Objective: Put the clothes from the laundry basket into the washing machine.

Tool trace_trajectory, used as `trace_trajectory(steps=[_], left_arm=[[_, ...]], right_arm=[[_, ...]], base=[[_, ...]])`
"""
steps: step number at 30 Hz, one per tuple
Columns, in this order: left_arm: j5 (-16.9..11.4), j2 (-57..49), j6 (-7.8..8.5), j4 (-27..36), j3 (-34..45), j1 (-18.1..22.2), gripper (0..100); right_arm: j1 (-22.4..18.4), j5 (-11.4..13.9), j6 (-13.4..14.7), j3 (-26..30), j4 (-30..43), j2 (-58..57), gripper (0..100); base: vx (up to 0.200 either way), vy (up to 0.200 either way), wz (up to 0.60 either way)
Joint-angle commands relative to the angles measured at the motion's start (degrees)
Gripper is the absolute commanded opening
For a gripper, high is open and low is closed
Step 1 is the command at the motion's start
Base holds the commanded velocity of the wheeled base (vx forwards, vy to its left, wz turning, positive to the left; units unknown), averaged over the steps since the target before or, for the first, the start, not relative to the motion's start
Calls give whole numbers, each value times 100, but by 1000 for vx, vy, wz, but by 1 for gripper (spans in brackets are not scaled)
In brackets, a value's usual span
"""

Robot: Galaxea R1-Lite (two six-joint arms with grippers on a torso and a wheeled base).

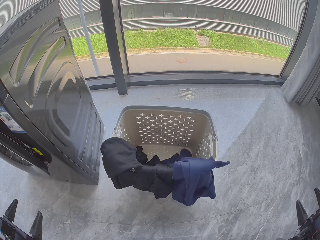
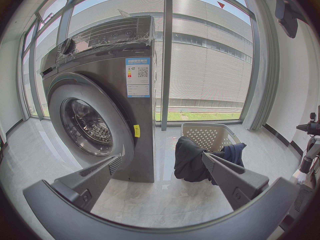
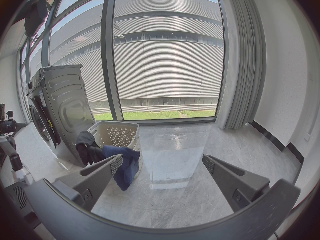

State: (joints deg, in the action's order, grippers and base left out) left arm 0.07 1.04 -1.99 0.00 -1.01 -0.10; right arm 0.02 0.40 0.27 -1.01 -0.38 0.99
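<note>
Left end effector [image 2: 161, 156], right end effector [image 3: 162, 157] both spread, clothes [image 1: 146, 177] over laundry basket [image 1: 166, 124] rim, washing machine [image 1: 50, 94] beside

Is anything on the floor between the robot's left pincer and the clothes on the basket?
No. In the head view, just bare grey floor lies between the left pincer and the dark clothes draped over the basket.

Bright daylight through window [image 1: 206, 34], pale glare on floor [image 3: 173, 164], wrist views bowed, dark-cornered
</note>
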Motion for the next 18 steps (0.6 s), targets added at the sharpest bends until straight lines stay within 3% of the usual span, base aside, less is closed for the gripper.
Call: trace_trajectory(steps=[1, 3, 5, 10, 13, 18], left_arm=[[1, -95, 5, 0, 101, 1, 100], [-7, -95, 23, 0, 101, 1, 100], [1, -95, 14, 0, 101, 1, 100], [1, -95, 14, 0, 101, 1, 100], [1, -95, 23, 0, 101, 1, 100], [1, -95, 23, 0, 101, 1, 100]], right_arm=[[24, 109, 26, -910, -410, -2, 100], [6, 162, 158, -1437, 178, 824, 100], [33, 232, 263, -1314, 363, 1483, 100], [165, 575, 193, -857, -103, 2802, 100], [235, 584, 87, -874, -419, 3549, 100], [604, 566, 158, -883, -982, 4559, 100]], base=[[0, 0, 0], [0, 0, 0], [0, 0, 0], [0, 0, 0], [0, 0, 0], [0, 0, 0]])
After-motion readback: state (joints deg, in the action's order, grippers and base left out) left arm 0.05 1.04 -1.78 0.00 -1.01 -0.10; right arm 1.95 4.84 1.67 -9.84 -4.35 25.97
